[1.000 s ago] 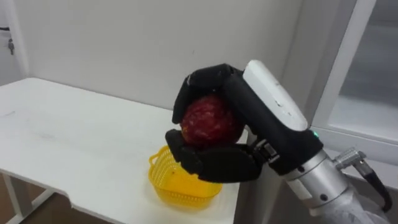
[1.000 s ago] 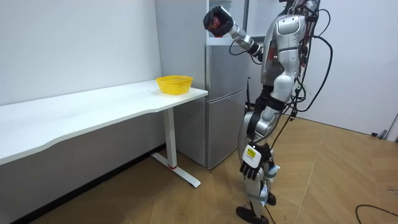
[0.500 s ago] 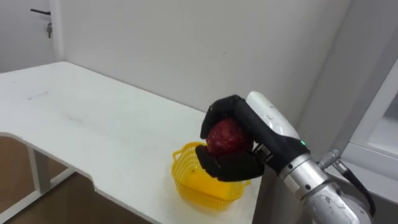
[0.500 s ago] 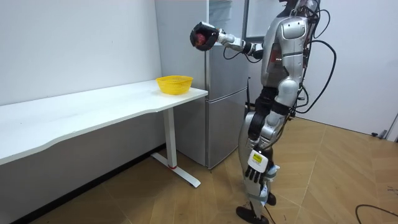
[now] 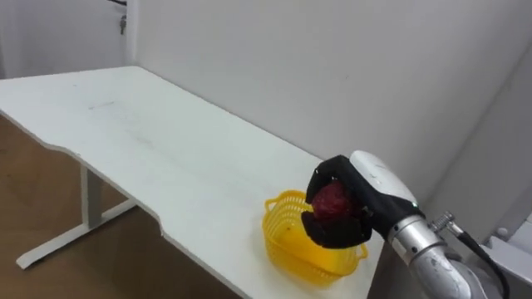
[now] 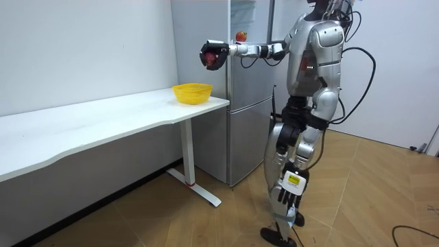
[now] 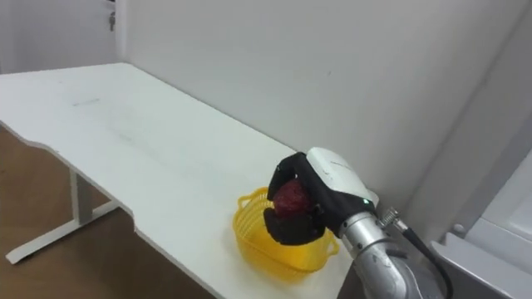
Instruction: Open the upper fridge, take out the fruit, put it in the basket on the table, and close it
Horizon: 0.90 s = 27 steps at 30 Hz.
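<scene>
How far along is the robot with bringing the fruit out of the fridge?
Done: the red fruit is out of the fridge, clasped in the right robot hand. In hand: it is held in the air by the yellow basket on the white table, not yet in it. Left: likely lower it into the basket and let go.

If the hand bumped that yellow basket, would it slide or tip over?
The basket looks like thin mesh plastic, so probably light and quick to slide. It is low and wide, so tipping seems unlikely. It stands near the edge of the table, so a push might send it off.
</scene>
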{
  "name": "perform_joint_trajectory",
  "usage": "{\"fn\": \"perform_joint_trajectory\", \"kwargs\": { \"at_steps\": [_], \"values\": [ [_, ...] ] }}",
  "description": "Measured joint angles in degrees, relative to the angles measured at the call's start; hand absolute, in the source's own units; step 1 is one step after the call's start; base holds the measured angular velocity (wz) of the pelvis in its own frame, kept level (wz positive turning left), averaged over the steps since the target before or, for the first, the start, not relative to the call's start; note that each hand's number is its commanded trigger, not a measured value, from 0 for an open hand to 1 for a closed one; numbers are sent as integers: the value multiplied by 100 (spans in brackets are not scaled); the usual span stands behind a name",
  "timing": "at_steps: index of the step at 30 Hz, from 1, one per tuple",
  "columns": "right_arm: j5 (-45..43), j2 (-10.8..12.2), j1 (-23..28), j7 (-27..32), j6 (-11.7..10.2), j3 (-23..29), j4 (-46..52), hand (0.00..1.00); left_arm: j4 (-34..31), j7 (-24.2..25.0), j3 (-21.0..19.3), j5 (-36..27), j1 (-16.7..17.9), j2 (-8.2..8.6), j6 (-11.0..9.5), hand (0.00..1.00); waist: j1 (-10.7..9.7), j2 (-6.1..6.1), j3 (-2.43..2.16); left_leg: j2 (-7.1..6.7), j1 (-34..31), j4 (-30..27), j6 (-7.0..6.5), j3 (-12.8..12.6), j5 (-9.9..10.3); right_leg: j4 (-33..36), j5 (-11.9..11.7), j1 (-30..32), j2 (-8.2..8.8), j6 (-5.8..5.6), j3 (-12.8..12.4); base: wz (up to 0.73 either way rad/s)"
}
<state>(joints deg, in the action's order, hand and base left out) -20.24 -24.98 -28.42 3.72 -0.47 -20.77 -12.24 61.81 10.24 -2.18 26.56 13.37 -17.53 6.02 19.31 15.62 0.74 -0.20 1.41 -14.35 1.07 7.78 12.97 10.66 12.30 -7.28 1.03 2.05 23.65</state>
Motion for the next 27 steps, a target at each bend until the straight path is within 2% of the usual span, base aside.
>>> {"fn": "perform_joint_trajectory", "kwargs": {
  "at_steps": [4,11,15,20,27],
  "values": [
    [-61,-2,-272,139,63,-62,-338,100,-10,-9,0,0,-26,-15,74,0,20,89,35,-24,-146,-48,-1,37,1,1,0,81,-3,-1,10,6],
    [-85,-43,-389,248,184,-66,-466,100,-8,-5,9,-5,-113,-43,125,0,18,118,25,-46,-340,-147,-10,38,10,17,-1,202,5,1,10,0],
    [-179,-163,-411,304,245,-316,-478,100,-8,-33,16,-10,-185,-86,171,0,63,161,10,-44,-388,-159,-10,37,8,27,-2,241,5,3,15,0],
    [-304,-173,-480,410,325,-419,-756,100,-13,-122,19,-11,-263,-116,226,0,149,227,47,-44,-396,-159,-10,45,8,24,-2,242,5,3,14,1],
    [-269,-483,-618,436,446,-524,-1012,100,-45,-131,20,-9,-263,-144,277,0,237,258,43,-48,-480,-238,-12,32,8,26,-3,331,6,4,0,0]
  ]
}}
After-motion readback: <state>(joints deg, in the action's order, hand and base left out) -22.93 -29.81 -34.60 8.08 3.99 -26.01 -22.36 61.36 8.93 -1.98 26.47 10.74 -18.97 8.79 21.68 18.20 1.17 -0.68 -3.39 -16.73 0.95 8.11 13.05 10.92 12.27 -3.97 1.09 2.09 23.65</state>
